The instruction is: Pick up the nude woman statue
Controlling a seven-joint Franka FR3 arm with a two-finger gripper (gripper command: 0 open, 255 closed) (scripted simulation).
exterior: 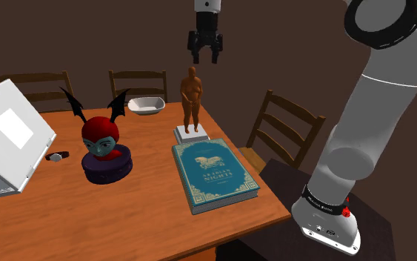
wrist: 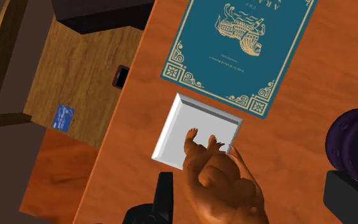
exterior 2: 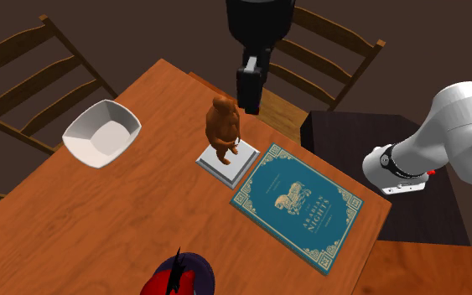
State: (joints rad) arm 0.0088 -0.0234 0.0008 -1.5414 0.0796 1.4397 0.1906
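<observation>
Risk of tipping the tall brown statue [exterior: 191, 100] by coming down crooked with the wide-open gripper [exterior: 205, 58], maybe a bit off-centre above it.

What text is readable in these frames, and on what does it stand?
"ARABIAN NIGHTS": the cover of the teal book, which lies flat beside the statue.
White lettering on the black band around the arm's base is too small to read.
Print on the blue card, on the wooden surface beside the table edge, is too small to read.
</observation>
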